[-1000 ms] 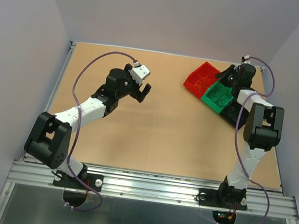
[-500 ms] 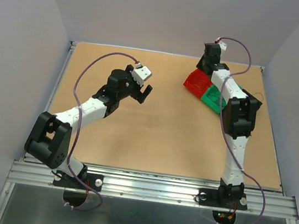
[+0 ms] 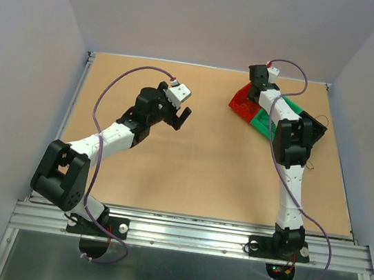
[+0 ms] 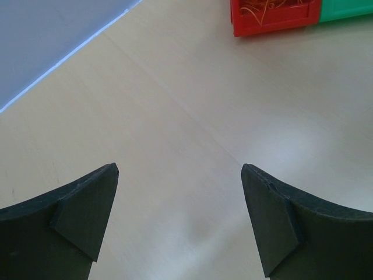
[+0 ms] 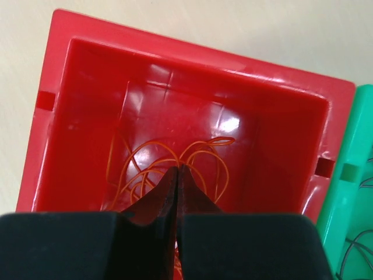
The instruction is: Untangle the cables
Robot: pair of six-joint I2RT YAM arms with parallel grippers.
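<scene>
Thin orange cables [image 5: 157,169] lie curled in the red bin [image 5: 87,76]. My right gripper [image 5: 178,168] hangs just above them, shut, and orange loops meet right at its tips, so it seems to pinch one. From above, the right gripper [image 3: 252,85] stands over the red bin [image 3: 241,102] at the back right. Dark cables [image 5: 356,248] show in the green bin [image 5: 349,192] beside it. My left gripper [image 4: 179,172] is wide open over bare table, holding nothing, left of centre as the left gripper [image 3: 180,117] appears from above.
Red, green [image 3: 267,122] and black [image 3: 312,125] bins stand in a slanted row at the back right. The left wrist view shows the red bin [image 4: 274,24] with orange cables [image 4: 265,7] far ahead. A thin dark strand [image 3: 311,164] lies beside the right arm.
My right arm has come down at the red bin, its gripper staying shut. The left arm has not moved.
</scene>
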